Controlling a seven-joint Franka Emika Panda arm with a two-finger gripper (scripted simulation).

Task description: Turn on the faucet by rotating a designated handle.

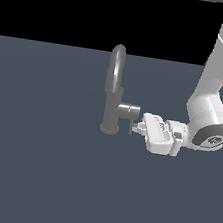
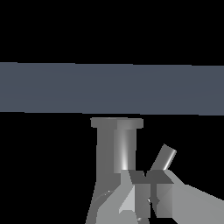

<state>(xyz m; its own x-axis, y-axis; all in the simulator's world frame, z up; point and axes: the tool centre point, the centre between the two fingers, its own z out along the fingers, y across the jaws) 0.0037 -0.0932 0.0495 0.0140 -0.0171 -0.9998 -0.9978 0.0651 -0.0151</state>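
The grey faucet (image 1: 112, 103) stands upright on its small round base, its arched spout on top. A stubby cylinder (image 1: 129, 109) sticks out of its body toward the exterior view's right, and the thin dark handle (image 1: 131, 127) hangs down from its end. My gripper (image 1: 138, 127) lies horizontal, low over the floor, with its fingertips right against the handle from that side. In the wrist view the faucet body (image 2: 114, 148) fills the middle and the handle (image 2: 165, 158) slants just beyond my gripper (image 2: 147, 177). Its fingers are nearly closed and grip nothing.
The faucet stands on a flat dark blue-grey floor (image 1: 38, 173). My white arm (image 1: 209, 113) comes down from the upper part of the exterior view's right side. Nothing else is in view.
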